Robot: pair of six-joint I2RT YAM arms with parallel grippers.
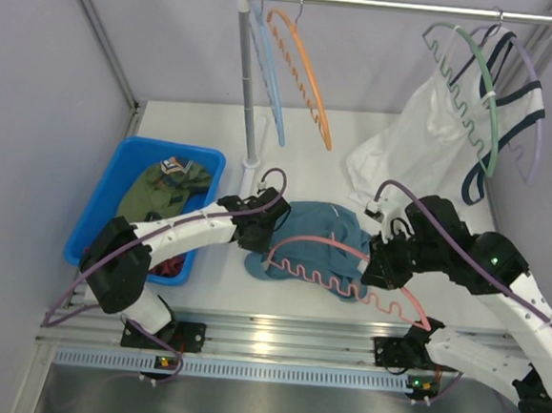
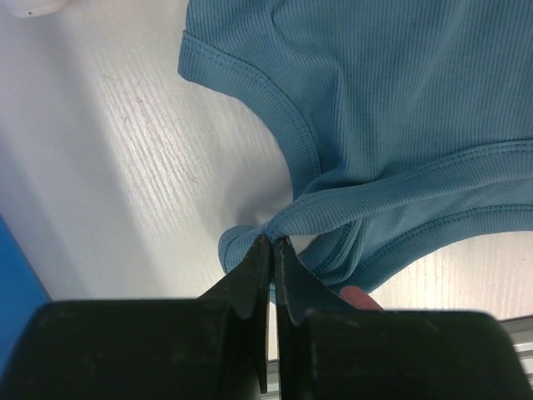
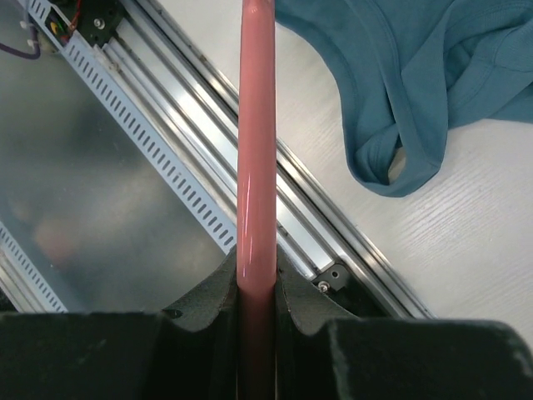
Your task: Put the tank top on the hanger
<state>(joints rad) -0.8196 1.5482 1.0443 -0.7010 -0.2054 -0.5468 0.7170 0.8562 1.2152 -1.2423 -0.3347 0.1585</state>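
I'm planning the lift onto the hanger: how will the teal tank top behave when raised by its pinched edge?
Probably floppy: the tank top is thin ribbed knit, bunched where the left gripper has its jaws shut on the hem, so it should sag. Likely light, and grippy rather than slick, given the textured fabric.

No writing can be read in any view.
The one likely label is a small pale tag [image 1: 174,165] on the olive-green garment [image 1: 160,195] in the blue bin [image 1: 96,219]; it is too small to make out any print. Seen close from the wrists, the tank top [image 2: 400,108] shows only plain ribbed teal cloth with stitched hems. The hanger [image 3: 254,125] shows only a smooth, unmarked pink bar.
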